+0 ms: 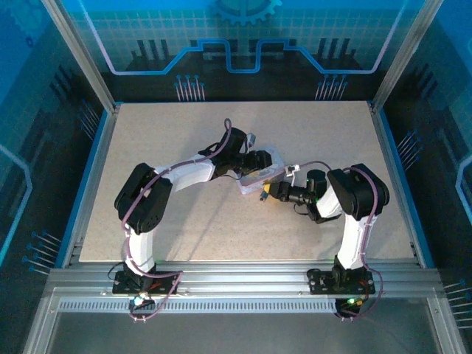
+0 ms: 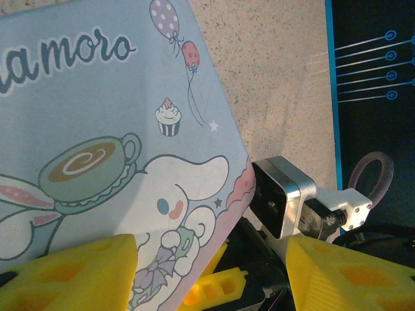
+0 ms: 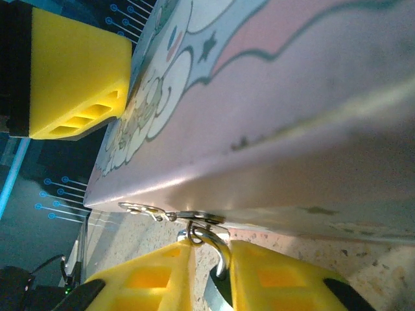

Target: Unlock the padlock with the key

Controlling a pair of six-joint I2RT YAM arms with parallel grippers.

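Right up at the lens: the right gripper (image 3: 213,254), yellow fingers (image 3: 152,282) pinched in from both sides on the padlock (image 3: 225,254), pressed against its silver shackle, dark body tucked low in the narrow gap between them. Grasping the padlock, and nothing else. Just above those fingers, threaded by the shackle, a small silver hasp (image 3: 194,217) at the lower edge of the pastel tin (image 3: 292,129). Out past the right-hand finger, speckled table (image 3: 382,262) under the tin. Over to the left gripper (image 2: 207,265): part shut, fingers still apart, astride the tin's edge. One finger lying over the cartoon-printed lid, the other well clear of the tin's rounded corner, out past its side wall. In the gap between them, that corner and a yellow tip of the right gripper poking up beside it. From overhead, both grippers nose to nose at the tin's near end, left one over the lid, right one low against the edge; padlock too small to pick out from up there.
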